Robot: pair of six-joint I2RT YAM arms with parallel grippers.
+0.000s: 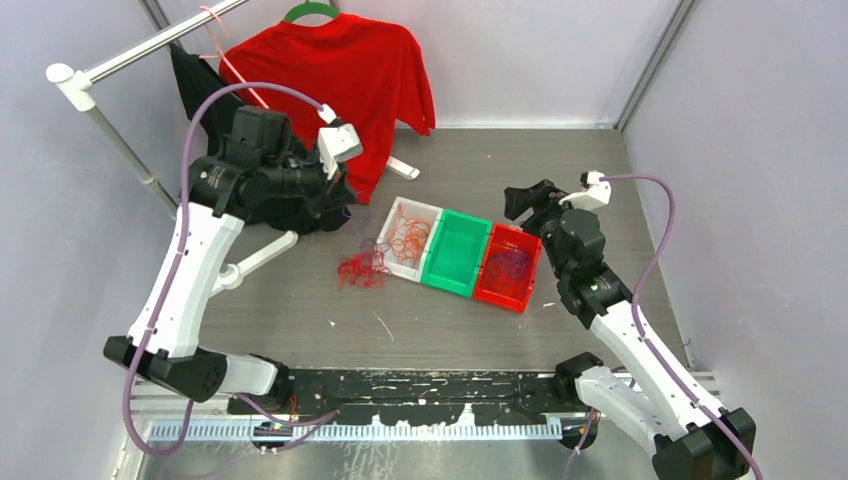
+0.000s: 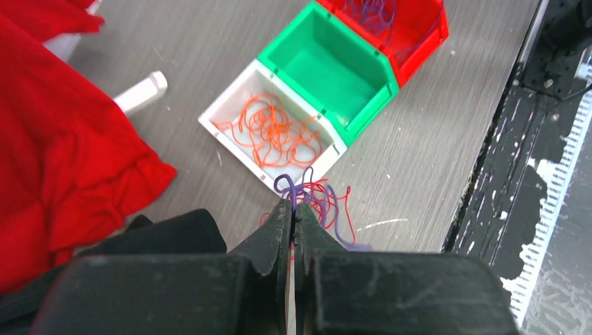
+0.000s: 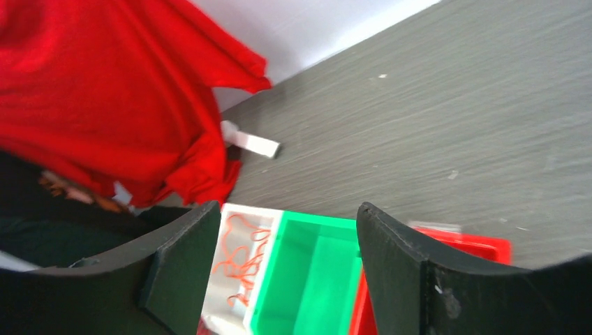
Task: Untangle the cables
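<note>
My left gripper (image 2: 293,206) is shut on a blue-purple cable (image 2: 292,186) and holds it above the table. Red and purple strands (image 2: 328,206) trail down from it to a red tangle (image 1: 362,270) left of the bins. In the top view the left gripper (image 1: 348,212) hangs beside the white bin (image 1: 398,212), which holds orange cables (image 1: 410,238). Purple cables (image 1: 508,265) lie in the red bin (image 1: 530,240). The green bin (image 1: 455,250) between them shows nothing inside. My right gripper (image 3: 286,209) is open and holds nothing; it hovers over the bins (image 1: 520,200).
A red T-shirt (image 1: 335,75) on a green hanger and a black garment (image 1: 195,75) hang from a rack (image 1: 120,60) at the back left. The rack's white foot (image 1: 403,168) lies on the table behind the bins. Walls enclose the table.
</note>
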